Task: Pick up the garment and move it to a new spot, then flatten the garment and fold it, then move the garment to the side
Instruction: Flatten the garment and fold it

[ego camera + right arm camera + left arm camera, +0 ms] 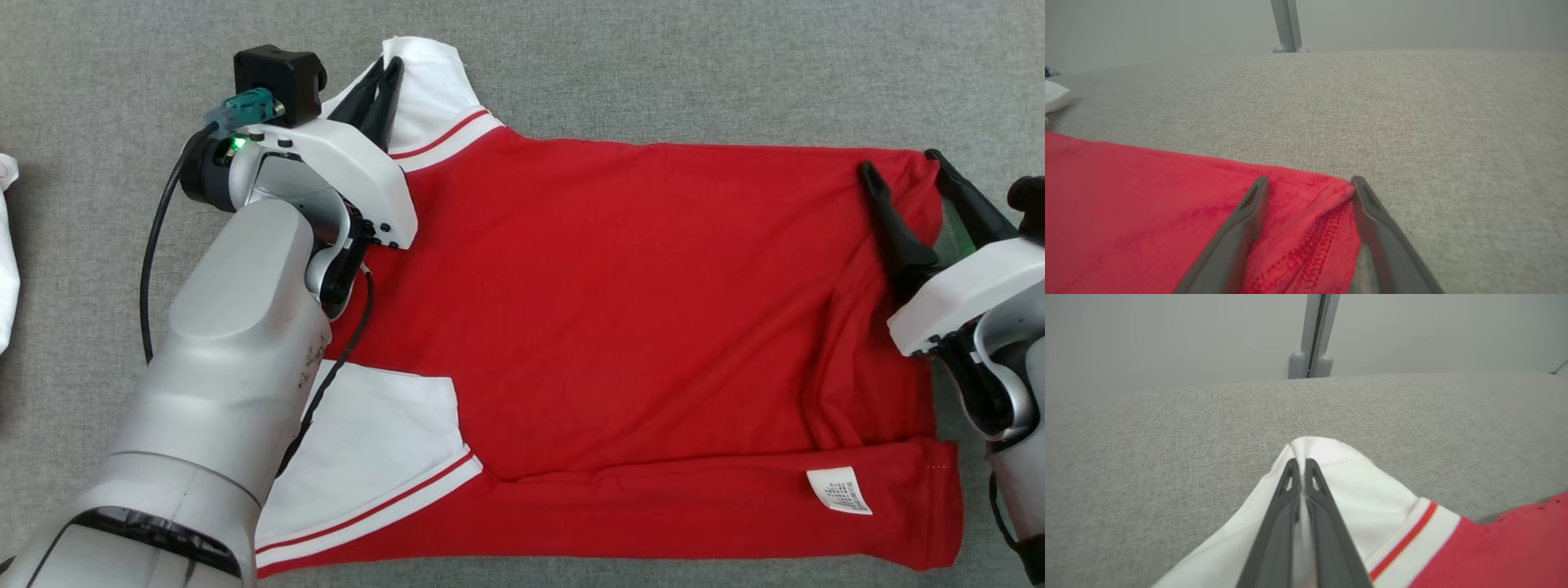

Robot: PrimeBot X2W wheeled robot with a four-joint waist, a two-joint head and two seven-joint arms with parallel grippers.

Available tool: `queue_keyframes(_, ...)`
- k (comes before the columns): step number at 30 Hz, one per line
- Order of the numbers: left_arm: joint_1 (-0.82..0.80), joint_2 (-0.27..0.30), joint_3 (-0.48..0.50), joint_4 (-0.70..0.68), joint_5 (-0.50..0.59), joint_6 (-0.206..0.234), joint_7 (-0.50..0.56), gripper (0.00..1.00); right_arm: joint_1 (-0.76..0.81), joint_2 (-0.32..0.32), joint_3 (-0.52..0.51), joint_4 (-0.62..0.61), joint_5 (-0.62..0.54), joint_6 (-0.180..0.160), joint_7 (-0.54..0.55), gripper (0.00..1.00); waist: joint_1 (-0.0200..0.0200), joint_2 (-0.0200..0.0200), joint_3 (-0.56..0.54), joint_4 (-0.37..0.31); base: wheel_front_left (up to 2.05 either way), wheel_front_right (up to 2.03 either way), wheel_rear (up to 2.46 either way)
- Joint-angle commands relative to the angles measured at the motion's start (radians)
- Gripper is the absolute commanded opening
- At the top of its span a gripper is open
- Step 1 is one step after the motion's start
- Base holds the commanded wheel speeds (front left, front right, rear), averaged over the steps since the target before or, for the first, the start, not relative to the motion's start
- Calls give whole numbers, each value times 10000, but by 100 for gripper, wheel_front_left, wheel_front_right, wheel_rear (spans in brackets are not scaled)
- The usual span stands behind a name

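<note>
So, grip status? (A)
Left gripper (1298, 463) clamped shut on the white sleeve (433, 90), a thin fold pinched between the fingers. Right gripper (1309, 181) wide open, holding nothing, fingers straddling the hem corner (1331, 196) of the red garment (612, 286). (B)
Garment position? (A)
Spread on the grey fabric surface (653, 65), gripped sleeve toward its far edge, not reaching it. Near side looks folded over, care label (839, 490) showing. (B)
Risks? (A)
One-sided lift: if left pulls before right closes, cloth likely skews and the fold opens. Right may catch one layer only, or pinch the surface fabric. Left's hold sits near the sleeve's edge, so it could slip. (B)
</note>
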Motion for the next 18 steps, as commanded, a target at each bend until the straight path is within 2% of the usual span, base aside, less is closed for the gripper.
queue_keyframes(1, -4, 13, -105, 15, -160, -9, -113, 0, -20, -166, -54, 109, 56, -7, 197, 100, 0, 0, -22, 21, 0, 0, 0)
queue_keyframes(3, -15, 25, -242, 77, -290, -8, -228, 0, 132, -189, -94, 182, 171, -8, 507, 99, 0, 0, -40, 19, 0, 0, 0)
queue_keyframes(4, -29, 24, -293, 99, -375, -8, -315, 0, 156, -209, -135, 124, 202, -8, 539, 50, 0, 0, -49, 7, 0, 0, 0)
queue_keyframes(5, -58, 28, -328, 105, -398, -8, -415, 0, 179, -251, -231, 134, 200, -8, 631, 37, 0, 0, -55, -3, 0, 0, 0)
queue_keyframes(6, -118, 25, -380, 149, -512, -9, -576, 0, 230, -193, -385, 65, 267, -7, 671, 0, 0, 0, -76, 0, 0, 0, 0)
queue_keyframes(10, -235, 27, -391, 173, -590, 63, -933, 0, 186, -195, -678, -155, 297, -8, 628, 0, 0, 0, -161, 18, 0, 0, 0)
queue_keyframes(18, -186, 188, -171, -846, -213, 342, -1261, 0, -160, -395, -1136, -815, 229, -8, -651, 0, 0, 0, -520, 234, 0, 0, 0)
